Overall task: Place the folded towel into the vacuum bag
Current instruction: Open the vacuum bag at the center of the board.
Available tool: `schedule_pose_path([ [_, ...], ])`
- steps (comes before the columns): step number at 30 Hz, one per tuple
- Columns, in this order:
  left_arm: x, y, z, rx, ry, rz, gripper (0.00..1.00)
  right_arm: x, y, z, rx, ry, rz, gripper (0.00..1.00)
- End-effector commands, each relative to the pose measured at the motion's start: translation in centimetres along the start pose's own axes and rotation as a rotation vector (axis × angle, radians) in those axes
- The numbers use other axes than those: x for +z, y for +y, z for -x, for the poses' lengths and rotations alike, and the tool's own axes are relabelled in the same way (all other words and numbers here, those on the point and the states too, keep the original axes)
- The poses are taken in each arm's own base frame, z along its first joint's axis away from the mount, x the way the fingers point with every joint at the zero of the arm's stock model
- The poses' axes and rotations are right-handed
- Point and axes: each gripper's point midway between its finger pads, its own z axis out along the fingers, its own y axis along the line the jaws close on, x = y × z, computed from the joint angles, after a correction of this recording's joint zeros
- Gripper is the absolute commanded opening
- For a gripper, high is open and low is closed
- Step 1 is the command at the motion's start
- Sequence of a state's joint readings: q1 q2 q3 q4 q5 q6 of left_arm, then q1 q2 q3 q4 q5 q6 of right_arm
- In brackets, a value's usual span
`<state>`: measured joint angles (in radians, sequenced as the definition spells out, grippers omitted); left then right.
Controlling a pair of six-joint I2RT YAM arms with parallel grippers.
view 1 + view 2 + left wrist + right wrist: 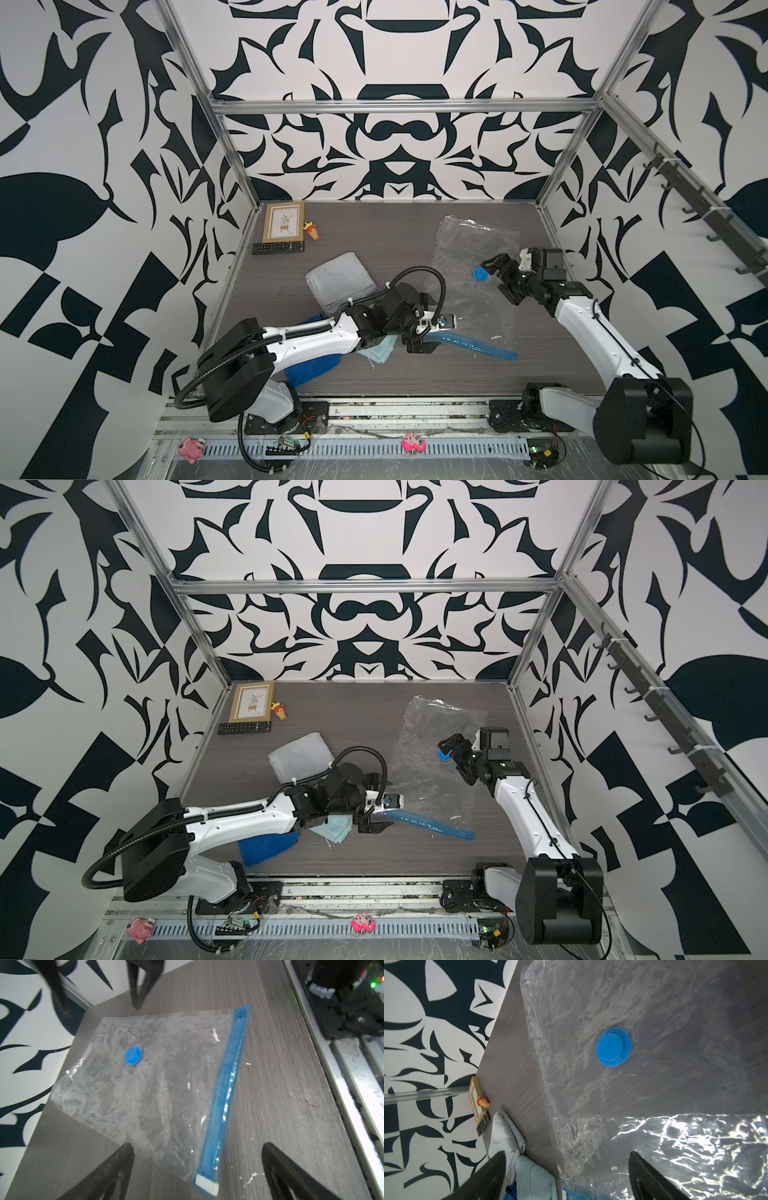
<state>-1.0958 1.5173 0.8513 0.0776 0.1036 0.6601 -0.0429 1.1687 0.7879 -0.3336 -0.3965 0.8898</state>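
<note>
The vacuum bag (469, 270) lies flat on the desk (395, 232), with its round blue cap (481, 274) facing up. The folded towel (338, 276) (the gray one) sits beside the bag, not in it. The left tool (197, 1147) hangs over the bag's blue zip strip (478, 343), its fingers wide apart and holding nothing. The right tool (496, 279) is up over the cap, fingers apart too. Far from the bag lies a remote (278, 248); its button marks are too small to read.
</note>
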Motion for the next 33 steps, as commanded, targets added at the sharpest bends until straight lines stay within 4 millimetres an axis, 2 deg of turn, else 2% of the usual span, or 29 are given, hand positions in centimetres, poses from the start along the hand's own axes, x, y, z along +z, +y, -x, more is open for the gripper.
schedule_pose_path([
  [1, 2.2, -0.8, -0.8, 0.103, 0.058, 0.012, 0.99, -0.3, 0.1, 1.1, 0.083, -0.032, 0.021, 0.92],
  [4, 4.1, -0.7, -0.6, 0.135, 0.06, 0.061, 0.99, -0.2, 0.1, 1.3, 0.091, -0.035, 0.028, 0.92],
  [11, 8.0, 1.7, -0.4, 0.173, 0.102, 0.243, 0.98, -0.6, -0.1, 1.2, 0.081, -0.046, 0.033, 0.92],
  [14, 8.4, 2.4, 0.2, 0.173, 0.076, 0.28, 0.97, -0.9, -0.3, 1.2, 0.073, -0.057, 0.034, 0.92],
  [17, 8.8, 2.3, 0.3, 0.178, 0.071, 0.273, 0.96, -0.9, -0.5, 1.1, 0.069, -0.059, 0.03, 0.92],
  [24, 9.6, 2.5, -0.3, 0.172, 0.095, 0.285, 0.86, -0.7, -0.7, 1.1, 0.07, -0.052, 0.025, 0.92],
  [33, 10.8, 4.2, -0.3, 0.205, 0.096, 0.406, 0.7, -0.9, -0.8, 1.1, 0.068, -0.053, 0.03, 0.92],
])
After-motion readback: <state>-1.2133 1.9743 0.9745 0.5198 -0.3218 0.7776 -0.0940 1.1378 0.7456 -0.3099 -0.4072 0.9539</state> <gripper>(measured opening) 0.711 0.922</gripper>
